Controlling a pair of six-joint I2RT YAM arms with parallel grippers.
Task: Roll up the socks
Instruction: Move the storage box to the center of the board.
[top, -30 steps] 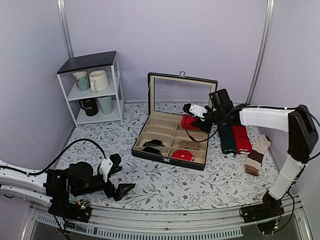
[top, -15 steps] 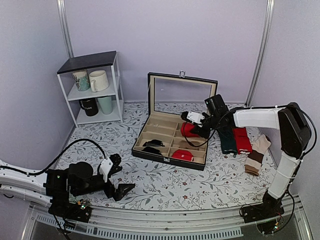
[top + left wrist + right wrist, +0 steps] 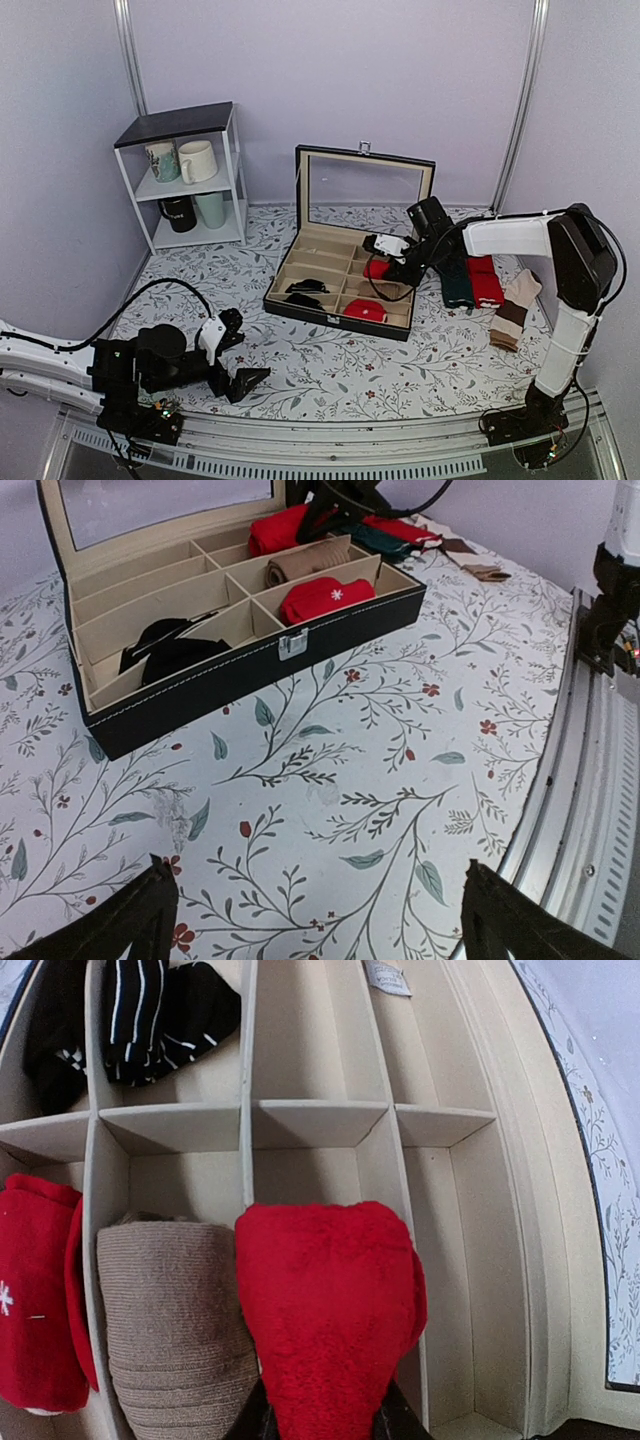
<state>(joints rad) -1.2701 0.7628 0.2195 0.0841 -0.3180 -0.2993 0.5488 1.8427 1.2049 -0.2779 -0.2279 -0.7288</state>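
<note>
Bare table (image 3: 340, 375) lies open before the box (image 3: 320, 312); upright lid (image 3: 362, 190), corner shelf (image 3: 175, 125) and right gripper (image 3: 390, 262) holding socks (image 3: 377, 268) obstruct beyond.

Bright, even light; soft shadows.

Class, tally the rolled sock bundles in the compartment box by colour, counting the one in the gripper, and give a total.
Red: 2, the snowflake red roll and the held red roll in the right gripper
Tan: 1, the tan roll
Black: 2, the black roll and the striped black roll
Total: 5
</note>
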